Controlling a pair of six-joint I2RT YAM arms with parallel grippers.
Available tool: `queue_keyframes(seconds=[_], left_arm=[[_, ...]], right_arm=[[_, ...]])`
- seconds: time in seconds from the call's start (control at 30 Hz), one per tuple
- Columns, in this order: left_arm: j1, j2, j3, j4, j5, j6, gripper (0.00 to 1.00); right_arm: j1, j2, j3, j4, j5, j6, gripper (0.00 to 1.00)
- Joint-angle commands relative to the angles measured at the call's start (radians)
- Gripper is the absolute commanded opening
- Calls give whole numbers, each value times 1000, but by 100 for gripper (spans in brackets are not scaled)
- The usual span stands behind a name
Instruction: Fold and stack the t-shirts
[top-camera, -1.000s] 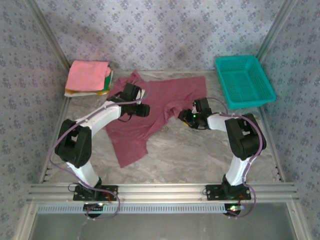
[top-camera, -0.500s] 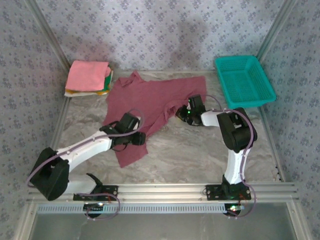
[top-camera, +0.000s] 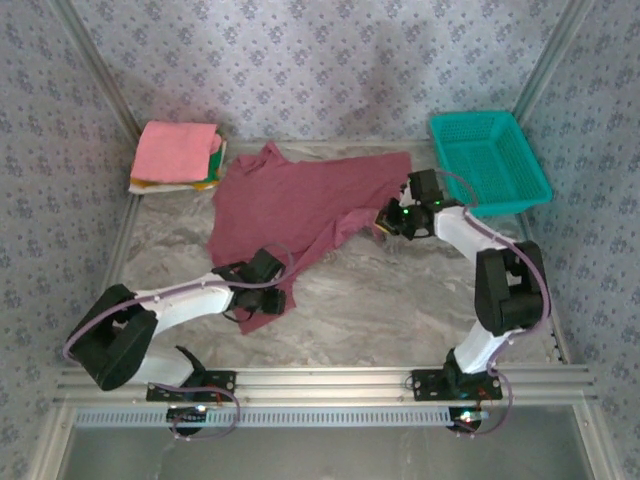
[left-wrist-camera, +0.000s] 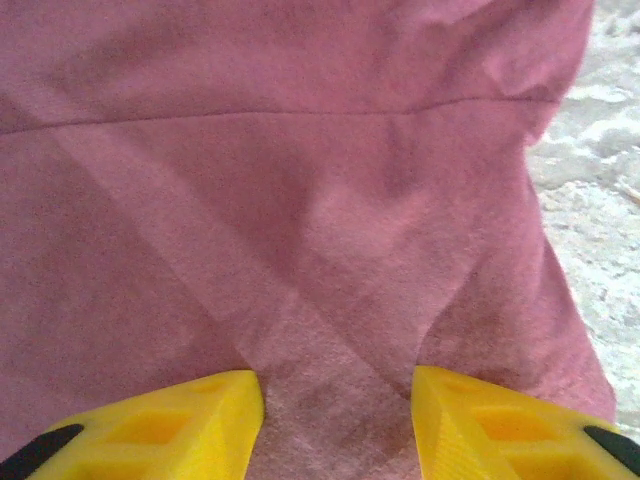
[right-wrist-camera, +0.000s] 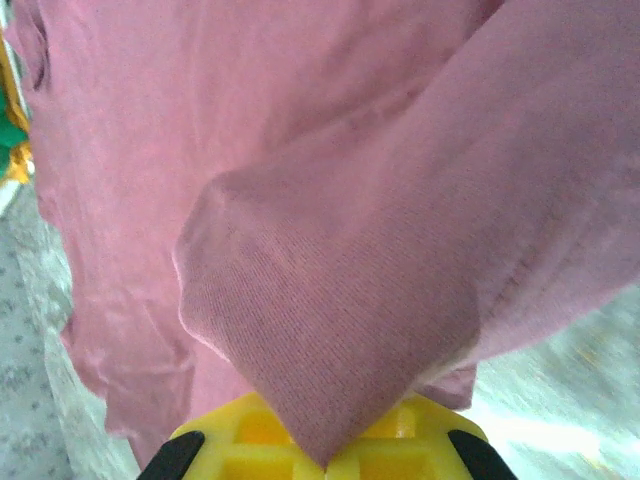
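Risk: right gripper (right-wrist-camera: 325, 452), pinched shut on a fold of the maroon short-sleeved cloth t-shirt (top-camera: 300, 200) ahead of it, may slip under tension; left gripper (left-wrist-camera: 335, 405), jaws part-spread over the shirt beneath, may miss the cloth.

This is a robot test cell in a lab: floral-patterned panels (top-camera: 330, 60) close off the space ahead of and beside the jaws, framed by bare aluminium struts (top-camera: 104, 85). A marble-look desk (top-camera: 400, 310) lies under the jaws, and the left arm (top-camera: 190, 296) and right arm (top-camera: 508, 290) are bolted to a slotted metal rail (top-camera: 320, 381) behind them.
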Motion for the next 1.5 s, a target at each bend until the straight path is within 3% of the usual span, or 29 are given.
queue_keyframes(seconds=[0.0,0.23,0.37,0.43,0.5,0.63,0.77,0.87,1.2,1.3,1.47], left_arm=[[10,67,-7,-54,-24,-2,43],[41,130,30,-141,-52,0,35],[41,118,37,-166,-74,-1,32],[41,101,47,-186,-99,8,31],[43,86,54,-188,-104,22,32],[50,57,99,-239,-121,45,32],[57,-32,138,-334,-158,49,33],[91,-101,120,-336,-125,53,38],[120,-85,158,-337,-87,85,40],[119,-91,128,-272,-72,96,40],[118,-109,67,-195,-56,97,42]], right_arm=[[-48,-69,1,-313,-101,-117,0],[-177,-184,54,-571,-56,-245,0],[-221,-234,52,-624,-24,-242,0],[-278,-234,33,-631,-5,-254,13],[-313,-232,5,-574,-5,-248,36],[-318,-205,19,-546,82,-301,42],[-321,-241,-42,-550,78,-295,46],[-327,-262,-114,-545,84,-296,54],[-284,-361,-366,-484,118,-208,66],[-275,-358,-434,-332,29,-163,64],[-261,-333,-473,-121,-19,-131,54]])
